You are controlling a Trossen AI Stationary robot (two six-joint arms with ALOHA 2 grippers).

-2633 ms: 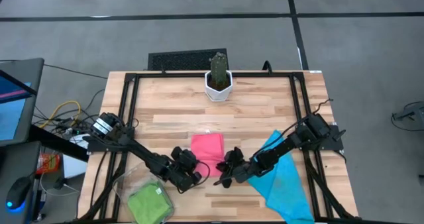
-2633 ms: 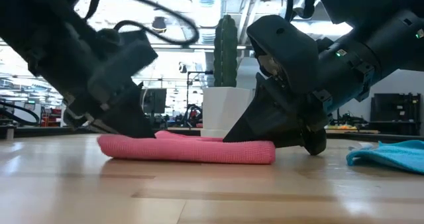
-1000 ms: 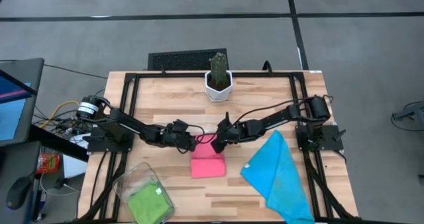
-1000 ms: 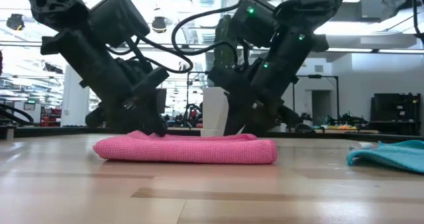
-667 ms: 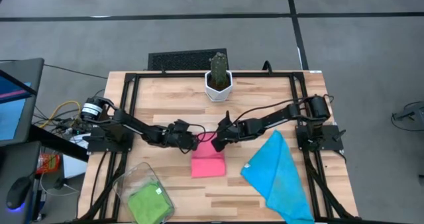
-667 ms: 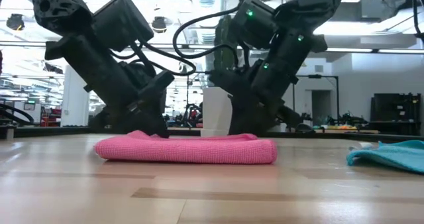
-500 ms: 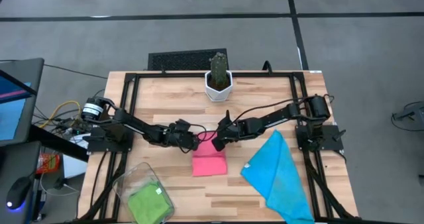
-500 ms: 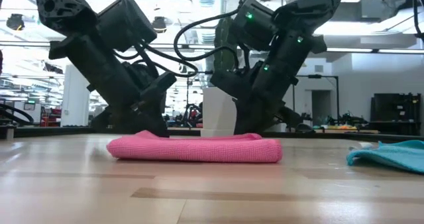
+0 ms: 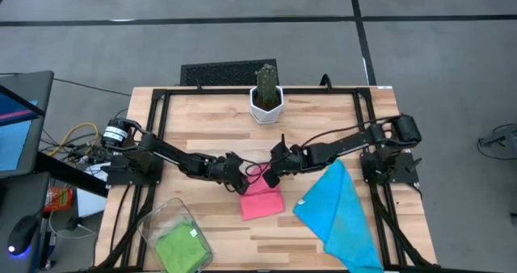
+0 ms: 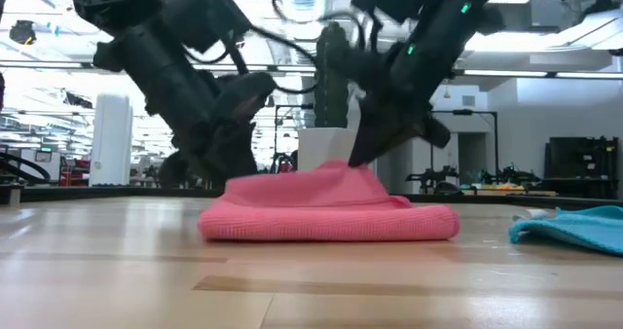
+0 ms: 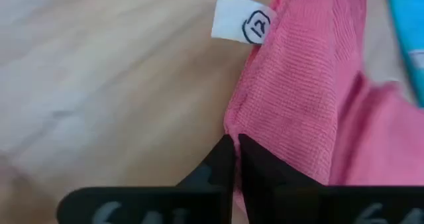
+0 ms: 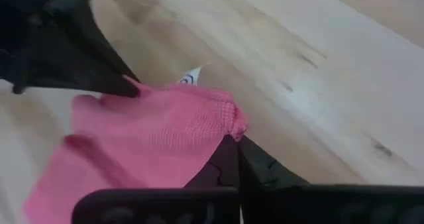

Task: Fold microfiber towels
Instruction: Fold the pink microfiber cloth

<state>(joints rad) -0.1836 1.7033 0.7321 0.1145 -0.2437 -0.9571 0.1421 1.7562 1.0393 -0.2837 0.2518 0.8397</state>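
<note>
Wooden slatted tabletop [image 9: 323,111], fuzzy hot pink folded microfiber towel [image 9: 262,200] mid-table toward front edge, white tag [image 11: 242,22] showing, far corners pinched by left gripper [image 9: 241,181] and right gripper [image 9: 270,177], both clamped, corners lifted.

You've got a folded pink towel [image 9: 262,200] mid-table with its far edge lifted and a white tag showing, a blue towel [image 9: 342,216] spread loosely at the right, and a green towel [image 9: 183,246] folded front-left.
</note>
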